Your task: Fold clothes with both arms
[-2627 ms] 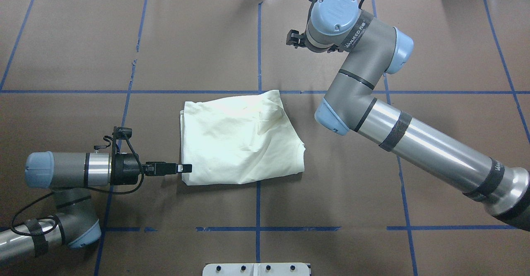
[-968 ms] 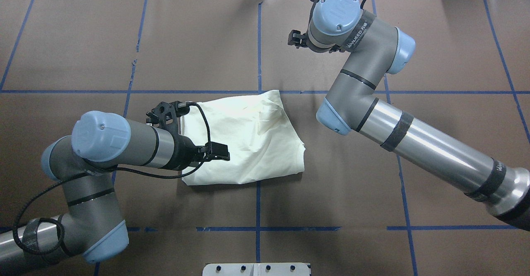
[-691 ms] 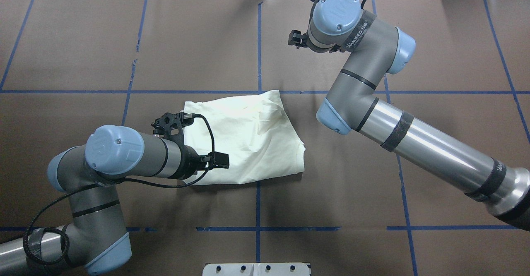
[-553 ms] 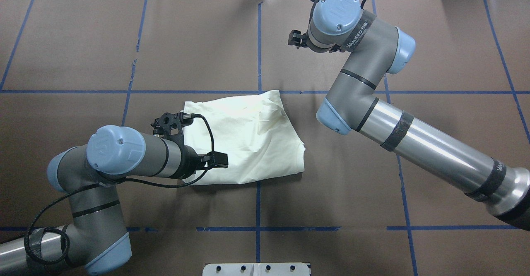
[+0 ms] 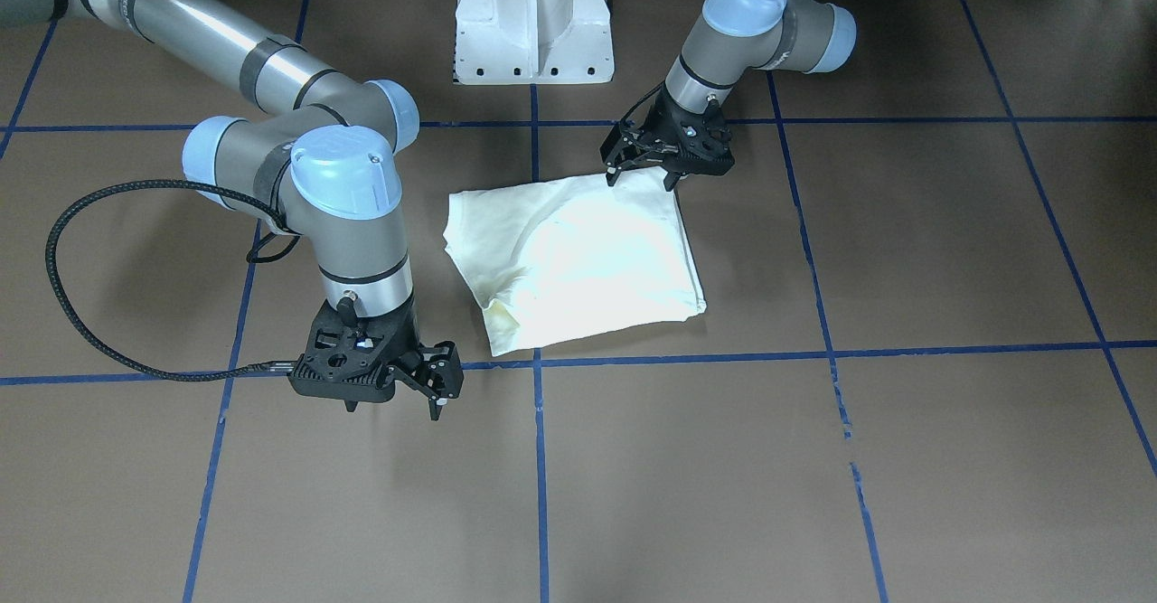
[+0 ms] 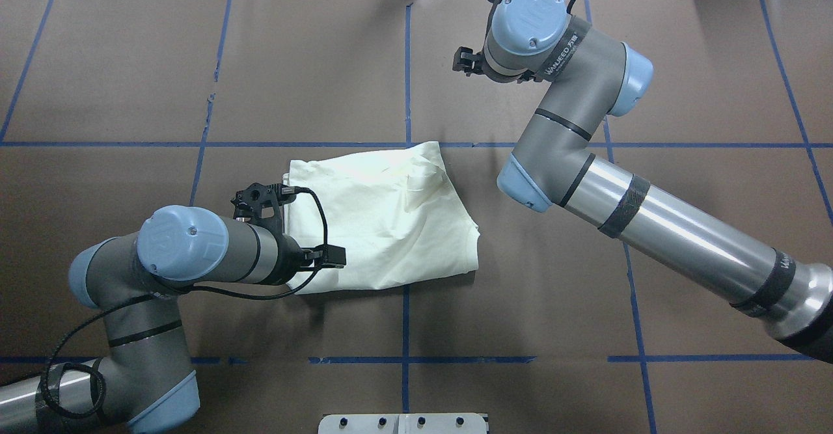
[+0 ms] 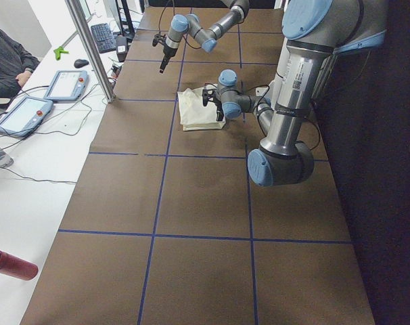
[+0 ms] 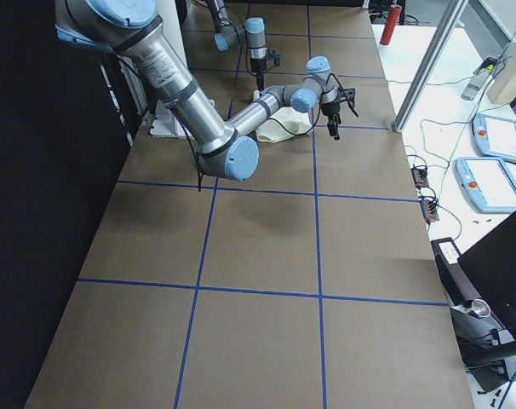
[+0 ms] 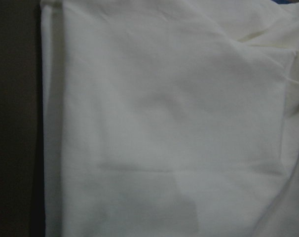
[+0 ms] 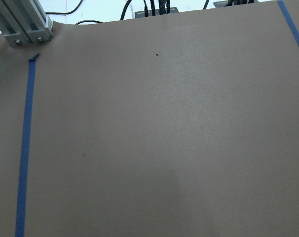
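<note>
The left arm and right arm were grey-and-silver tubes with light-blue joint caps, black bands bearing white lettering, and looping black cables

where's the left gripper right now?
Front-facing view, right of centre: the left gripper, open, is over the robot-side edge of the folded cream shirt, near the white pedestal base.

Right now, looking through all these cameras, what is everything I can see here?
Shirt: one, cream, folded, mid-table.
Table: one, brown, crossed by blue tape lines.
Pedestal: one, white, table's robot side.
Cylinder: one, red, on the white side bench.
Handheld screens: two, grey with blue, side bench.
Person: one, dark clothes, seated by the bench.
Arms: two, grey-silver, light-blue caps; left arm by the shirt, right arm reaching past it.
Tools: two, black; left tool open over the shirt's edge, right tool above bare table.
</note>
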You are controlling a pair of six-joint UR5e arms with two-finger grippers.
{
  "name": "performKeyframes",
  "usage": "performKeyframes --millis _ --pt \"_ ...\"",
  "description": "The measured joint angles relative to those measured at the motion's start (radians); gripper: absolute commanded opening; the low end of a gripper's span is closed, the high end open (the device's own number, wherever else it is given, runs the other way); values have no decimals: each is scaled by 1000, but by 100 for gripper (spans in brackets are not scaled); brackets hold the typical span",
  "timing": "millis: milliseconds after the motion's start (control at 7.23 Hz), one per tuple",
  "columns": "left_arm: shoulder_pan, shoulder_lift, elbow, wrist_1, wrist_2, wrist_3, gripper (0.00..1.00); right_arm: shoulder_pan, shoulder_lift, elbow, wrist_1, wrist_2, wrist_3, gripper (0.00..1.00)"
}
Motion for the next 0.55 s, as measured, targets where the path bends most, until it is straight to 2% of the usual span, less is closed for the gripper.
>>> performKeyframes --millis 553 --pt "34 2 5 0 17 1 100 1 -1 0 -1 2 -2 100"
